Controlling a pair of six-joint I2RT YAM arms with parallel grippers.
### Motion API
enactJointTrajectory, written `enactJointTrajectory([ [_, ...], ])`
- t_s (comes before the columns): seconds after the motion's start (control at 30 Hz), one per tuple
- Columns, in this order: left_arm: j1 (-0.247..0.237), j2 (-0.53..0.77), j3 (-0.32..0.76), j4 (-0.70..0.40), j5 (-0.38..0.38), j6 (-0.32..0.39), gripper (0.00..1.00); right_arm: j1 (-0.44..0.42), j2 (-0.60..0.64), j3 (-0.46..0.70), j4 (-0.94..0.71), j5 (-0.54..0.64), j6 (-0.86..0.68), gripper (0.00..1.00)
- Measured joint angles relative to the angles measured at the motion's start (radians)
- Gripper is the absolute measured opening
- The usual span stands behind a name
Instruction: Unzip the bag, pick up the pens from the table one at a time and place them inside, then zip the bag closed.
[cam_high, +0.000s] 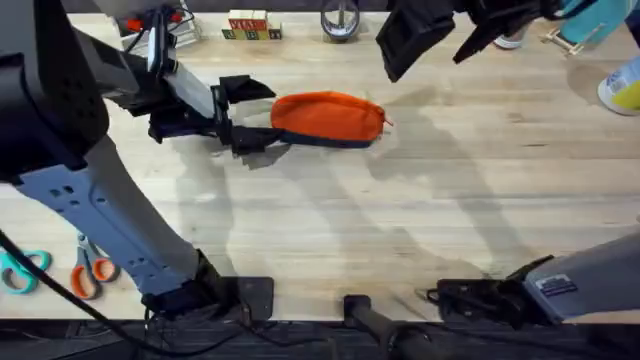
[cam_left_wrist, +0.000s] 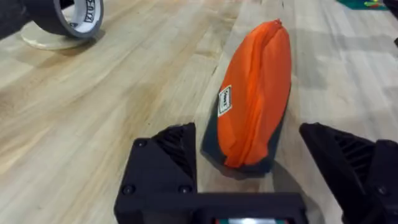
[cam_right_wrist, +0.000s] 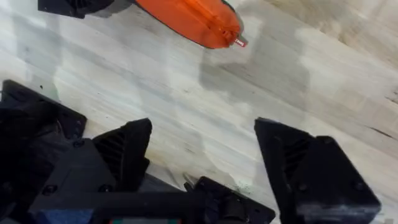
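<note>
Robot lab bench, by the look: two arms mounted at the near edge of a pale plank table (cam_high: 420, 210). Test props ring the bag (cam_high: 328, 118): tape roll (cam_left_wrist: 71, 18) and letter blocks (cam_high: 252, 27) beyond it, scissors (cam_high: 90, 270) nearer the arm bases.

Pale grey arm links, black ribbed-fingered left gripper (cam_left_wrist: 249, 165), screws, perhaps a label.

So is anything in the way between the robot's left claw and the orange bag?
No, nothing visible is. The left gripper is open, with the end of the bag sitting right between its fingers on the table.
</note>
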Motion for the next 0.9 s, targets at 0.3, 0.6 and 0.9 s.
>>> enactJointTrajectory([
  [0.3,0.027,-0.029,0.005,-0.143,-0.011,0.003,0.995,0.0,-0.001,0.0,0.0,0.0,-0.029,0.998],
  [0.6,0.071,-0.282,0.022,-0.336,-0.018,0.003,0.997,0.0,-0.026,0.0,-0.001,0.0,-0.041,0.998],
  [0.9,0.081,-0.464,0.022,-0.479,-0.111,-0.021,0.997,0.0,-0.027,0.0,-0.001,0.0,-0.046,0.997],
])
